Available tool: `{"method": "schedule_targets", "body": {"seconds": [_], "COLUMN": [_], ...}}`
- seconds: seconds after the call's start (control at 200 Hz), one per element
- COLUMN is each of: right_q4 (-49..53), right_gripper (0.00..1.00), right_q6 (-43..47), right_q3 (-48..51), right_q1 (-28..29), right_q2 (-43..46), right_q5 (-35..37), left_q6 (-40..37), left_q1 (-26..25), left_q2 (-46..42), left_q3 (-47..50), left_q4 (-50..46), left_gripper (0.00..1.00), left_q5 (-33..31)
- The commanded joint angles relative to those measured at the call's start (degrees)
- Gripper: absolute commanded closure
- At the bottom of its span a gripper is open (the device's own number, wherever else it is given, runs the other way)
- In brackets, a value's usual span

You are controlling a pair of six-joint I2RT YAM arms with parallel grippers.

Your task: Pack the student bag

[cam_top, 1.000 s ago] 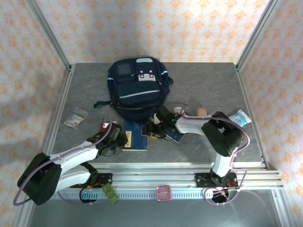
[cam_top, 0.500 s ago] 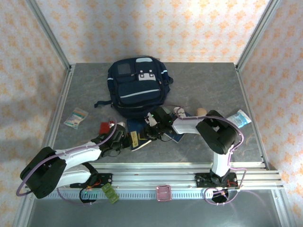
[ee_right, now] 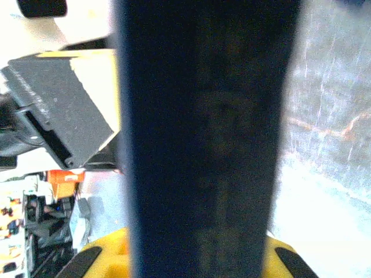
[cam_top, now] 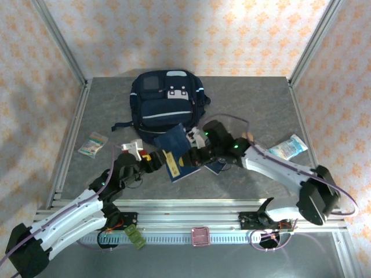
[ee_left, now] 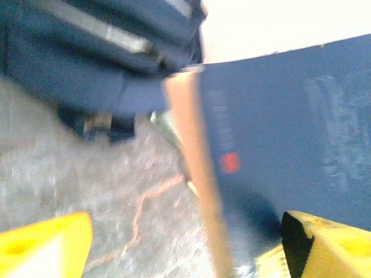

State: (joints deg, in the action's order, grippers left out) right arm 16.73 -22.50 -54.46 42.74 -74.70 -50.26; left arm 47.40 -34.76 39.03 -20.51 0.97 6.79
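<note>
1. Student bag (cam_top: 167, 107) lies flat at the far middle of the table (cam_top: 255, 104). Its front pockets face up and a dark strap trails off to its left. The left wrist view catches its navy fabric and a pale stripe (ee_left: 87, 58) at the top left.
2. A navy book (cam_top: 177, 152) hangs tilted between the two arms, just in front of the bag's near edge. In the top view its upper corner overlaps the bag.
3. The right gripper (cam_top: 195, 156) reaches in from the right with its jaws closed on the book's right side. In the right wrist view the book (ee_right: 203, 145) is a dark upright band rising from between the yellow fingers (ee_right: 93, 260).
4. The left gripper (cam_top: 154, 161) sits just left of the book with its jaws spread wide and not clamped on it. In the left wrist view the gripper (ee_left: 185, 237) has its two yellow fingers (ee_left: 46, 246) far apart at the bottom corners. The book (ee_left: 278, 127), showing a tan edge, comes down close to the right-hand finger; I cannot tell whether they touch.
5. A second blue book (cam_top: 215, 168) lies on the table beneath the right gripper.
6. A small packet (cam_top: 93, 143) lies near the table's left edge, well apart from the bag. A pale packet (cam_top: 288, 146) lies toward the right edge.
7. A red item (cam_top: 132, 148) sits just beside the left arm's wrist.
</note>
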Motion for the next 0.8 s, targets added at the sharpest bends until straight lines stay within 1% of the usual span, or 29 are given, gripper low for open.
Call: {"method": "schedule_targets", "body": {"seconds": [0.0,0.085,0.15,0.225,0.34,0.385,0.491,0.591,0.721,0.776,0.796], "right_q4": [0.78,-1.3,-2.22,-4.02,-8.46,-9.12,-11.2,-12.14,-9.55,-8.79,-9.01], "right_gripper": [1.0,1.0,1.0,1.0,1.0,1.0,1.0,1.0,1.0,1.0,1.0], "right_q6": [4.31,5.13,5.96,6.53,5.44,5.66,5.63,6.55,9.54,10.09,9.95], "right_q3": [-4.34,-6.85,-8.83,-10.59,-12.05,-12.81,-13.66,-13.41,-13.59,-13.85,-13.73], "right_q1": [-4.92,-7.72,-9.27,-10.94,-12.68,-12.68,-12.68,-12.51,-12.61,-12.68,-12.75], "right_q2": [2.59,2.35,1.12,-0.54,-3.15,-4.02,-5.41,-5.94,-6.52,-7.49,-7.86], "right_q5": [0.52,-0.16,-1.47,-2.76,-8.8,-10.64,-16.09,-21.45,-21.88,-21.62,-21.58], "left_q6": [-5.29,-7.7,-9.55,-12.83,-15.73,-16.46,-17.51,-15.71,-14.58,-14.17,-12.2], "left_q1": [6.39,12.83,15.84,17.19,18.15,18.39,18.6,18.59,18.59,18.66,18.6], "left_q2": [2.84,8.78,13.44,18.74,24.89,26.84,31.01,32.63,32.61,32.69,32.72], "left_q3": [-8.34,-14.78,-18.8,-23.28,-27.21,-28.22,-30.95,-31.1,-30.56,-30.09,-29.84], "left_q4": [2.89,3.08,3.9,4.13,7.07,7.68,6.43,10.76,15.2,18.2,19.4], "left_gripper": [0.12,0.11,0.11,0.11,0.12,0.12,0.13,0.12,0.14,0.14,0.14], "left_q5": [2.5,11.67,18.0,23.06,30.88,32.97,34.61,38.82,41.84,44.69,45.77]}}
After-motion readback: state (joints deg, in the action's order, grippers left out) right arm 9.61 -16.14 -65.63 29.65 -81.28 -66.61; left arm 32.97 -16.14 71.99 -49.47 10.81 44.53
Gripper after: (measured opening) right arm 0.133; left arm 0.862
